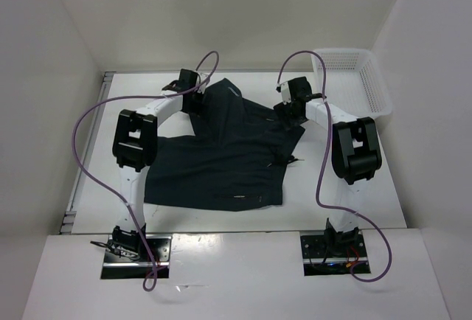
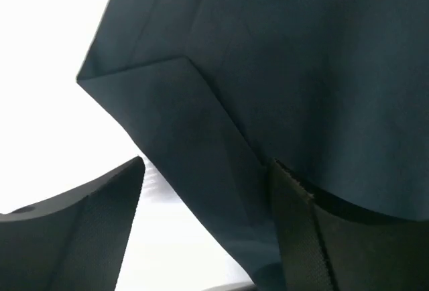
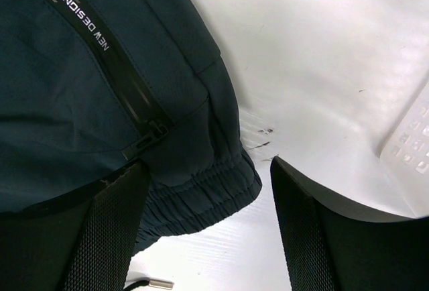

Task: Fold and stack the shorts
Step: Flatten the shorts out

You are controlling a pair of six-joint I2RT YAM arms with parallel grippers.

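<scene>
1. Two black-and-white robot arms (image 1: pixel 134 139) rise from the near edge, elbows high, wrists reaching far.
2. Black soft fabric shorts (image 1: pixel 221 165) lie spread mid-table.
3. Left gripper (image 2: pixel 204 167) hangs over the far-left leg's folded corner, jaws apart, holding nothing.
4. Right gripper (image 3: pixel 209 167) straddles the elastic waistband's right edge, jaws wide, empty.
5. White plastic mesh basket (image 1: pixel 354 77) sits far right.

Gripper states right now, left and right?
Left gripper: open, jaws apart over a folded edge of the shorts, gripping nothing.
Right gripper: open, over the shorts' edge, holding nothing.
</scene>
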